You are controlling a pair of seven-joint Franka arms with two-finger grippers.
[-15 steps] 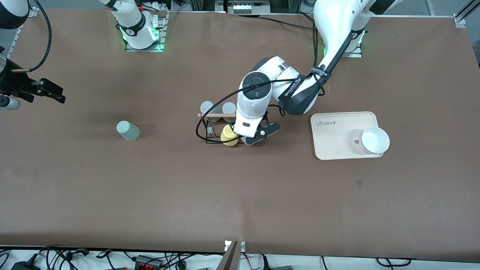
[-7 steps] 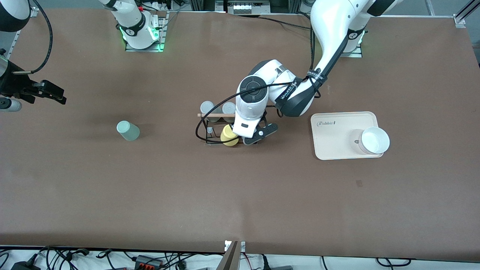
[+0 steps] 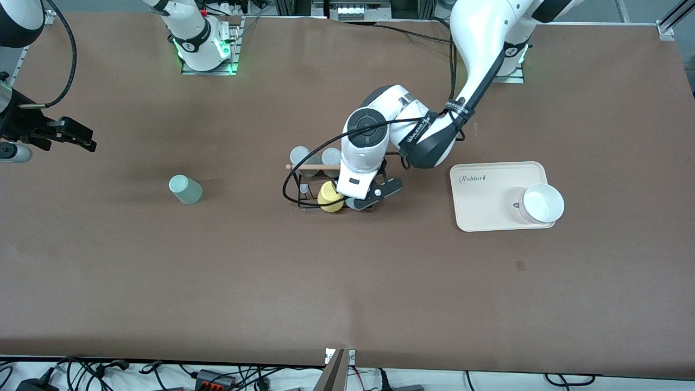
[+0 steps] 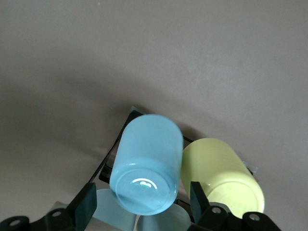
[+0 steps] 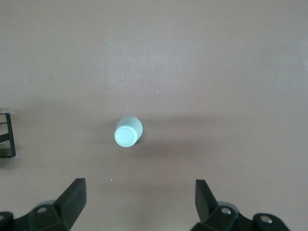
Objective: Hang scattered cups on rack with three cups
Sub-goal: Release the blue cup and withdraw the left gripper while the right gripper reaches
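Note:
The light blue cup sits upside down on a peg of the black rack, next to the yellow cup. My left gripper is open around the blue cup, with a gap on each side. In the front view the left gripper is over the rack's end toward the left arm. The mint green cup stands on the table toward the right arm's end and shows in the right wrist view. My right gripper is open and empty, up in the air.
Two grey cups hang on the rack under its wooden rod, beside the yellow cup. A cream tray with a white mug lies toward the left arm's end.
The left arm's hand has shifted a little over the rack toward the right arm's end. The right gripper and the mint cup have hardly moved.

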